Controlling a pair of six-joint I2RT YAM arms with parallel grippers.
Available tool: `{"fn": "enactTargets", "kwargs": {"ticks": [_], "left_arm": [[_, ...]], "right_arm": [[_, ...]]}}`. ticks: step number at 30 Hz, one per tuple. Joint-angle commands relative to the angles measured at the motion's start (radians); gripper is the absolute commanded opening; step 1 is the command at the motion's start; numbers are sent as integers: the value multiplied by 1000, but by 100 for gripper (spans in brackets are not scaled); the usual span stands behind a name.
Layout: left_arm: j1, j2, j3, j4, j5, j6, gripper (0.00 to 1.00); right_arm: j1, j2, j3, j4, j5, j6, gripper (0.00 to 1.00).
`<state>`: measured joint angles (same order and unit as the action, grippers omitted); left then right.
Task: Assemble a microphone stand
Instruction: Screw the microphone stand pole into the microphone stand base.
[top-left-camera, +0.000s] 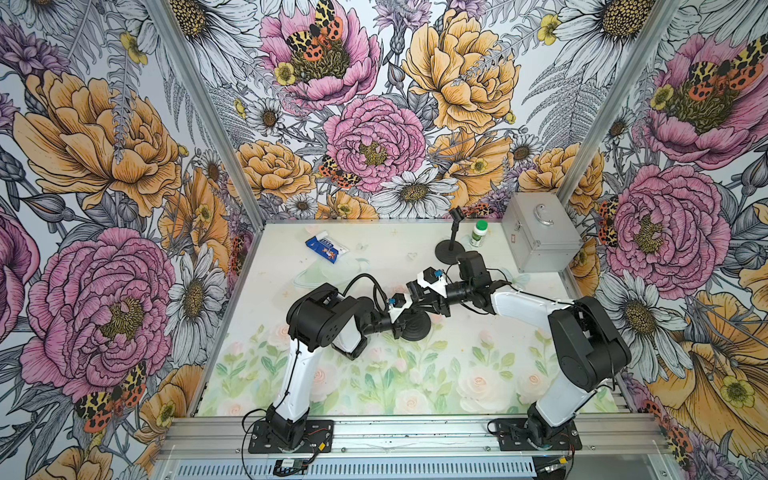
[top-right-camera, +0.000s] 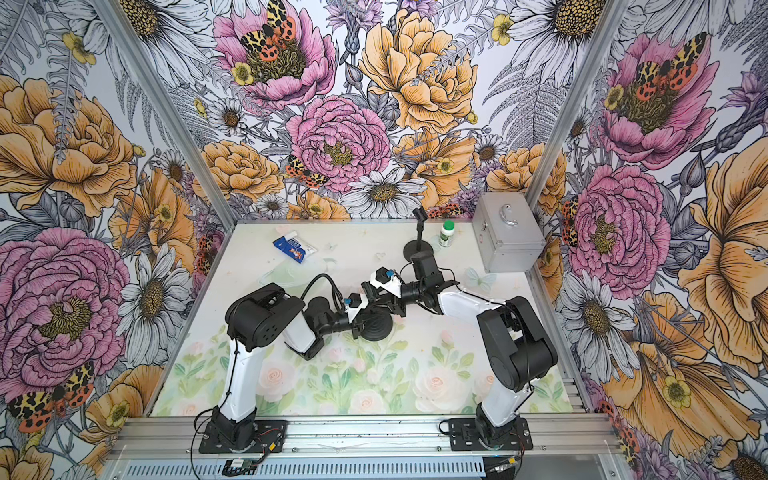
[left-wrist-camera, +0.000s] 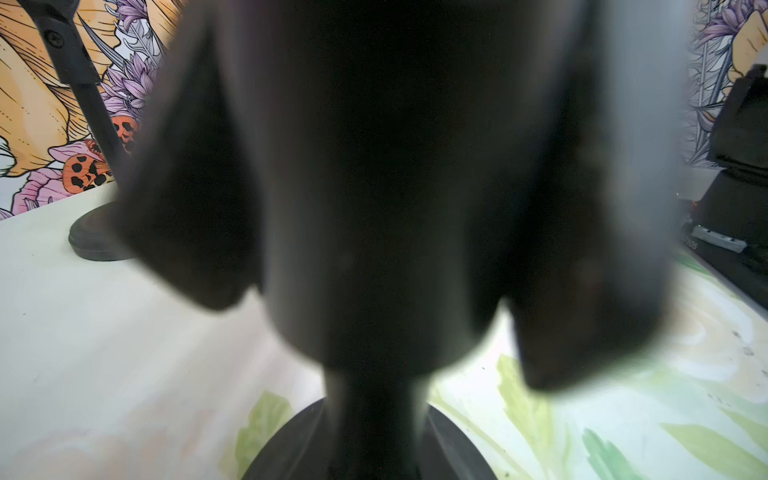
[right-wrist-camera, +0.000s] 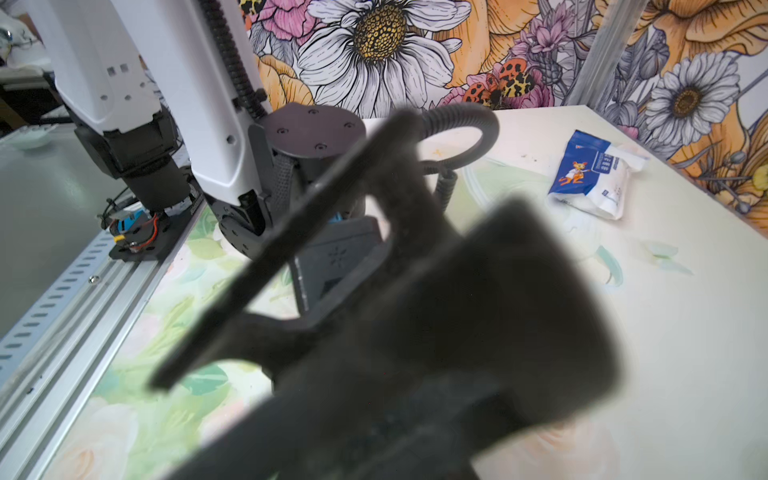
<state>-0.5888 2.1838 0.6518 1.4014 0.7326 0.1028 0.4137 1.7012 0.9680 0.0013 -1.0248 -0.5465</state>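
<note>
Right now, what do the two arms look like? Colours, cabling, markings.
Both alike: left arm and right arm have white tapered links between bulky black joint housings, each on a black base plate on the aluminium rail. Black corrugated cable loops near the left wrist. White wrist camera mounts carry blue connectors. The jaws are black. No legible markings.

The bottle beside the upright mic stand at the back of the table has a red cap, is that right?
No. The bottle has a green cap, not red; both top views show it. It does stand beside the upright mic stand at the back of the table.
</note>
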Motion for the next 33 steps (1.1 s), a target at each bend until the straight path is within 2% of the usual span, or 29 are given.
{"fn": "enactTargets", "kwargs": {"ticks": [1, 3, 4, 6, 8, 11, 13, 15, 18, 19, 20, 23, 26, 29, 33], "left_arm": [[-2, 18, -8, 10, 25, 24, 18], [-3, 19, -9, 11, 18, 24, 19], [-4, 19, -9, 10, 16, 24, 19], [-5, 19, -10, 10, 9, 23, 21], [-5, 19, -9, 10, 9, 23, 21], [-6, 20, -7, 10, 7, 22, 21], [-6, 19, -6, 10, 5, 21, 20], [-8, 19, -7, 10, 1, 21, 20], [-6, 20, -6, 11, 2, 20, 20], [-6, 19, -8, 11, 2, 20, 20], [-6, 19, -7, 11, 2, 20, 20], [-6, 19, -7, 11, 4, 20, 19], [-6, 19, -9, 10, 4, 22, 19], [-6, 19, -9, 10, 4, 22, 19], [-6, 20, -7, 10, 9, 24, 19]], "right_arm": [[1, 3, 17, -13, 25, 6, 13], [6, -6, -13, 8, 86, 42, 3], [14, -19, -46, 60, 153, 87, 0], [40, -53, -144, 223, 318, 210, 0], [89, -95, -260, 432, 663, 391, 0], [207, -124, -369, 540, 1196, 612, 0], [290, -109, -409, 581, 1363, 663, 0], [353, -80, -402, 582, 1408, 672, 0], [373, -70, -371, 557, 1317, 596, 0], [368, -70, -377, 576, 1265, 565, 5], [353, -76, -386, 604, 1187, 526, 14], [262, -111, -393, 600, 848, 396, 32], [150, -149, -343, 436, 460, 269, 38], [106, -169, -287, 262, 244, 141, 40], [69, -153, -251, 182, 172, 87, 40]]}}
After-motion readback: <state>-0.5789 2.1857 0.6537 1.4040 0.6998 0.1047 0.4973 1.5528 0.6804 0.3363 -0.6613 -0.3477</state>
